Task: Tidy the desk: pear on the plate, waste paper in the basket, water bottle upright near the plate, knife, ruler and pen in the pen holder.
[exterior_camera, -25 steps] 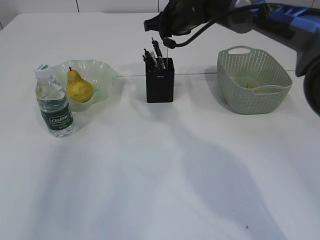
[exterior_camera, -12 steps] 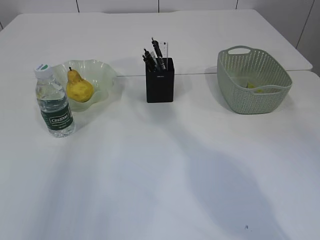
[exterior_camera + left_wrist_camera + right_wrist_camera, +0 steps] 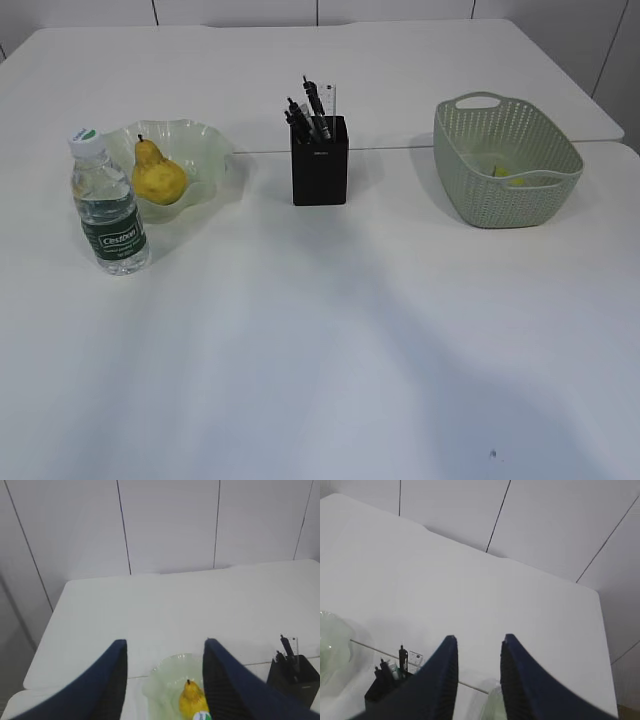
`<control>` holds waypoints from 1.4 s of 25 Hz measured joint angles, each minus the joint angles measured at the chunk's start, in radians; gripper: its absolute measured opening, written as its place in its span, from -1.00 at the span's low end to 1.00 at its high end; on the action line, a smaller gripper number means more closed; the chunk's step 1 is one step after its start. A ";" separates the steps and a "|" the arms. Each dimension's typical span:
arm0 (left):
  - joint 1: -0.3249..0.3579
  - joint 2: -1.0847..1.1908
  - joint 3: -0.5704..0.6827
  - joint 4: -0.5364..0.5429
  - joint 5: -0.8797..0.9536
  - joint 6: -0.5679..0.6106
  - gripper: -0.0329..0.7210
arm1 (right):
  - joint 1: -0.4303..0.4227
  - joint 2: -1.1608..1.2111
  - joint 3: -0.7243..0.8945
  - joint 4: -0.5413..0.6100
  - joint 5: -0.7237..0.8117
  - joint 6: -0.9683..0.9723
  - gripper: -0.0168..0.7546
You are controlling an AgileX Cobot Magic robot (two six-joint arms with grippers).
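The yellow pear (image 3: 158, 178) lies on the pale green wavy plate (image 3: 205, 150) at the left. A water bottle (image 3: 108, 205) stands upright just in front of the plate's left side. The black pen holder (image 3: 320, 165) in the middle holds a pen (image 3: 316, 103), a ruler (image 3: 331, 100) and other dark tools. Yellowish waste paper (image 3: 510, 178) lies inside the green basket (image 3: 505, 160) at the right. Neither arm shows in the exterior view. My left gripper (image 3: 166, 645) hangs open and empty high up, well in front of the plate and pear (image 3: 192, 697). My right gripper (image 3: 479, 641) is open and empty, high above the table.
The white table spreads wide in front of the objects. A seam (image 3: 400, 148) between two tabletops runs behind the pen holder. The right wrist view shows the pen holder (image 3: 385, 687) at lower left and the table's far edge against a panelled wall.
One second ago the right arm reached over the pen holder from the upper right. It has withdrawn out of the exterior view. The objects have not moved.
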 joint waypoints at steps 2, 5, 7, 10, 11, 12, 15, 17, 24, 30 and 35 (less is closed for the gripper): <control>0.000 -0.009 -0.027 -0.001 0.079 0.000 0.01 | 0.000 -0.082 0.075 -0.006 0.006 0.000 -0.31; 0.000 -0.020 -0.072 -0.011 0.202 0.000 0.01 | 0.000 -0.206 0.220 -0.020 0.002 0.000 -0.31; 0.000 -0.024 -0.105 -0.057 0.277 0.028 0.01 | 0.000 -0.293 0.328 -0.022 -0.014 0.002 -0.31; 0.000 -0.025 -0.144 -0.173 0.391 0.113 0.01 | 0.000 -0.434 0.507 -0.022 -0.046 0.004 -0.31; 0.000 -0.025 -0.152 -0.219 0.427 0.147 0.01 | 0.000 -0.484 0.570 -0.022 -0.056 0.006 -0.31; 0.000 -0.025 -0.157 -0.259 0.460 0.182 0.00 | 0.000 -0.534 0.634 -0.022 -0.066 0.012 -0.31; 0.000 -0.025 -0.159 -0.390 0.548 0.289 0.00 | 0.000 -0.671 0.803 -0.022 -0.079 0.039 -0.31; 0.000 -0.025 -0.161 -0.468 0.603 0.349 0.01 | 0.000 -0.758 0.908 -0.022 -0.079 0.050 -0.31; 0.000 -0.087 -0.162 -0.613 0.739 0.520 0.01 | 0.000 -1.141 1.192 0.018 -0.065 0.055 -0.31; 0.000 -0.218 -0.122 -0.696 0.816 0.618 0.01 | 0.000 -1.396 1.320 0.151 0.100 -0.014 -0.31; 0.000 -0.370 -0.066 -0.706 0.818 0.622 0.01 | 0.000 -1.541 1.398 0.227 0.202 -0.061 -0.31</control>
